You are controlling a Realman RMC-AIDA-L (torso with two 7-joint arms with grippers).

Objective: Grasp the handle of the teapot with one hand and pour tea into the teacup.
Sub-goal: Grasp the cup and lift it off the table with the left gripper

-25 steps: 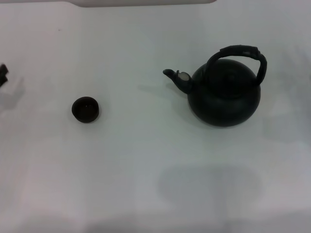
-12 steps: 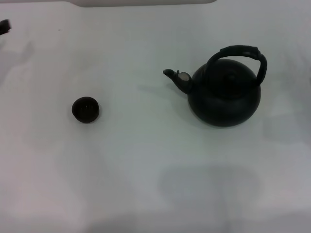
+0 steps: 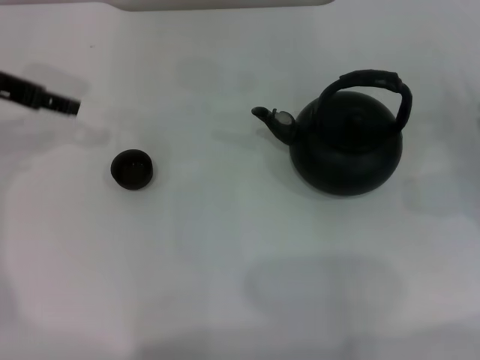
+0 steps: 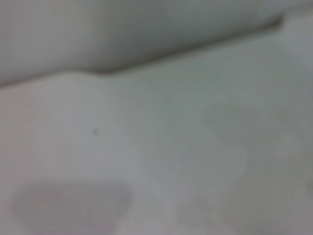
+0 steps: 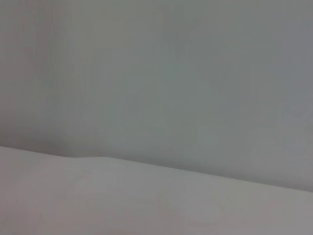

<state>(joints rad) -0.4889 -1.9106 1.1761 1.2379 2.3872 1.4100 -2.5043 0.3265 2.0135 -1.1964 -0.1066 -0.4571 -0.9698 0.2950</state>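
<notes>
The teapot stands upright on the counter, its spout aimed at the cup, which sits well apart from it on the spout side. The handle arches free over the pot, ready for grasping. The left claw reaches in beyond the cup; its opening cannot be told. The right claw is out of sight.

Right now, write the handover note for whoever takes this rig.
Left claw: entering at the table's far left, beyond the teacup, holding nothing; open or shut unclear.
Right claw: not in view.
Teapot: upright on the right, spout toward the cup, handle untouched.
Done: nothing.
Left: grasp the handle, lift, pour into the cup.
</notes>
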